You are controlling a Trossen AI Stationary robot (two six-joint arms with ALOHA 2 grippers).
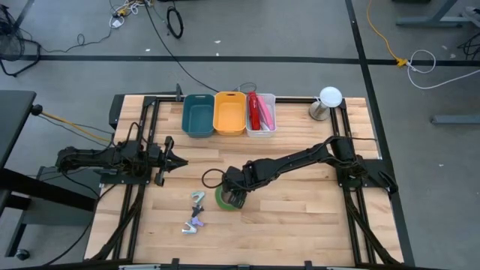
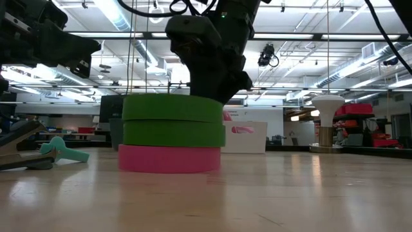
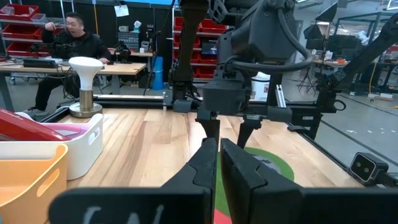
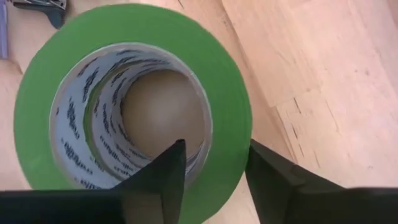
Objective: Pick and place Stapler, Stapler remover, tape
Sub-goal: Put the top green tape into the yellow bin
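The green tape point(image 1: 223, 199) is a ring-shaped roll and lies on top of a stack, with a second green roll and a pink roll point(image 2: 170, 158) under it on the table. My right gripper point(image 4: 214, 149) is open right above it. One finger stands over the centre hole and the other outside the ring wall point(image 4: 229, 124), with no touch showing. A teal staple remover point(image 1: 198, 198) lies left of the stack, and a purple one point(image 1: 193, 223) lies nearer. The red stapler point(image 1: 257, 111) lies in the white bin. My left gripper point(image 1: 174, 155) is shut and waits at the table's left.
Three bins stand in a row at the far edge: teal point(image 1: 198, 116), orange point(image 1: 229, 114) and white point(image 1: 268, 124). A white-topped lamp-like stand point(image 1: 328, 102) is at the far right. A person sits in the room beyond. Bare wood lies near and right of the stack.
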